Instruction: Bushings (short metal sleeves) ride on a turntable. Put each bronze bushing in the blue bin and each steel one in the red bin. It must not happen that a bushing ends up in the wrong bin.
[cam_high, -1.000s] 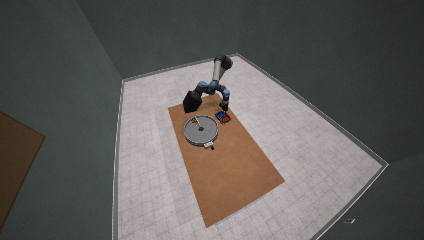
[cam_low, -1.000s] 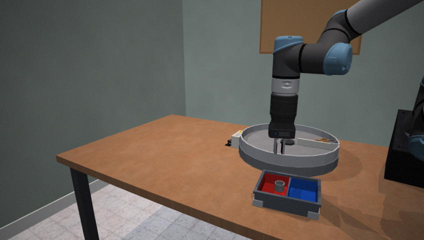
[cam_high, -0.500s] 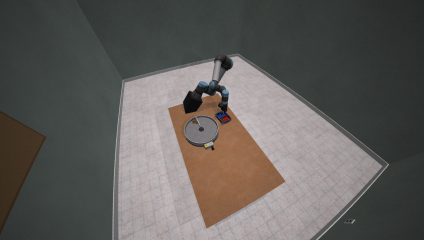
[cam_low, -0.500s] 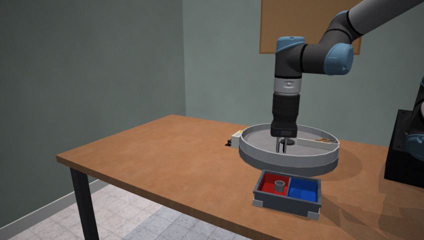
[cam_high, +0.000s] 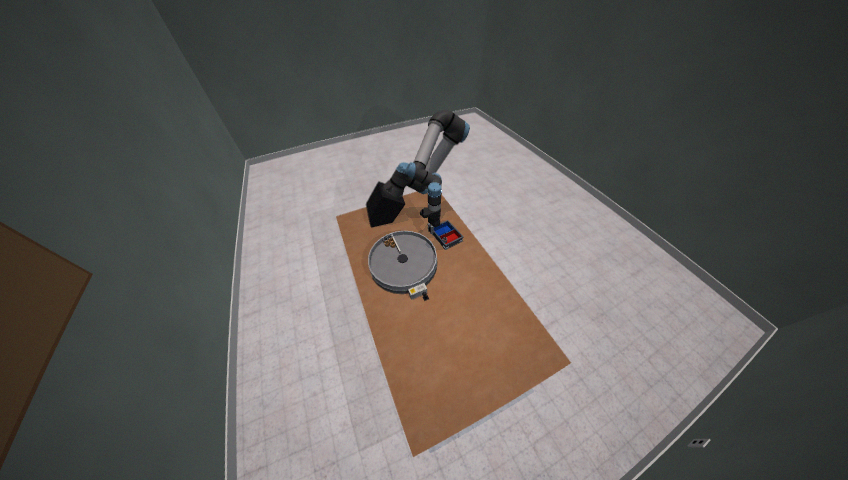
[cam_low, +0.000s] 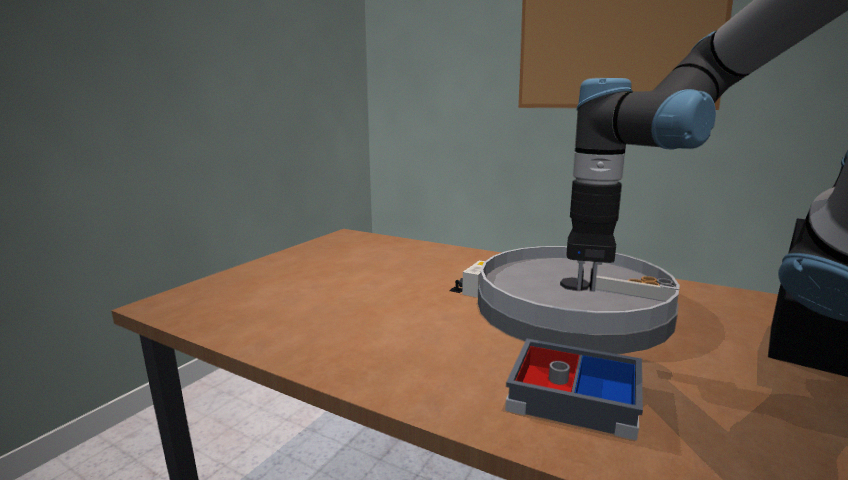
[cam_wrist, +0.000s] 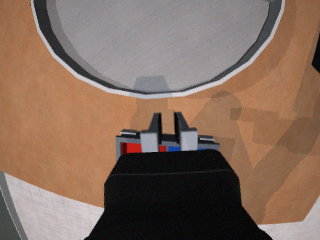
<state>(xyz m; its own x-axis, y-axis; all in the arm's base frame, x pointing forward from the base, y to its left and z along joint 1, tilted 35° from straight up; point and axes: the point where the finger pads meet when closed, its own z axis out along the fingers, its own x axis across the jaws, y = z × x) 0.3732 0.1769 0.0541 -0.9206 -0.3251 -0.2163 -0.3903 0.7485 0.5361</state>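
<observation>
The two-part bin lies in front of the turntable. Its red half holds one upright steel bushing, and its blue half is empty. My gripper hangs well above the bin's turntable-side edge. In the wrist view its fingers stand a little apart with nothing between them.
A small white control box sits at the turntable's left side. The arm's black base block stands at the right. The table's front edge runs close below the bin.
</observation>
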